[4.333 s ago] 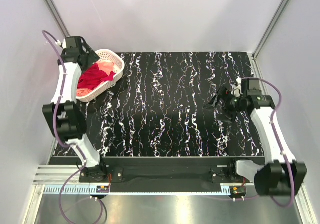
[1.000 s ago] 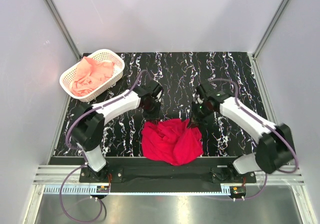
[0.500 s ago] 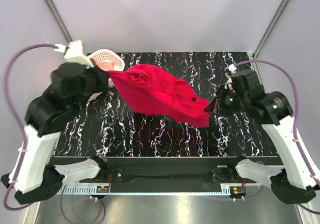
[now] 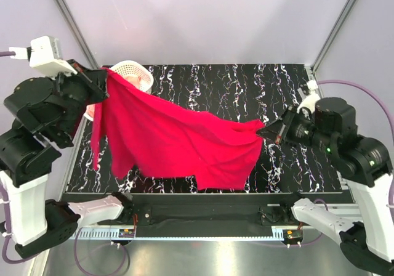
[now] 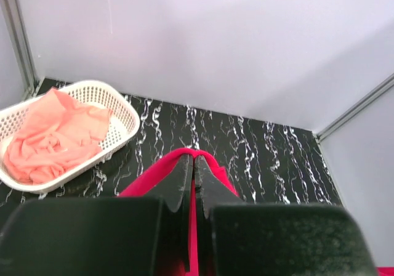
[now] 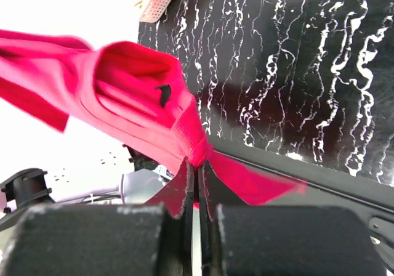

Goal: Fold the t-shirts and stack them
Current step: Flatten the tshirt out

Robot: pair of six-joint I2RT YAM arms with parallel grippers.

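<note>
Item: crimson t-shirt (image 4: 178, 143), held aloft and stretched between both arms. One upper edge is just beside the basket (image 5: 126, 113), the other well apart from the basket across the bench (image 4: 246, 91). The lower hem sags toward the bench edge farthest from the basket; whether it touches the surface cannot be told.

Left gripper (image 5: 192, 165): clenched on a fold of the crimson cloth.

Right gripper (image 6: 197, 168): clenched on a ribbed edge of the same shirt, seemingly near the collar opening.

Salmon-pink t-shirt (image 5: 52, 140): crumpled inside the basket, untouched.

Step in hand, as judged: spreading the first shirt in the air before laying it down.

Next move calls for lowering both grippers together with the cloth taut, so the shirt lands flat on the bench away from the basket, ready for folding.
</note>
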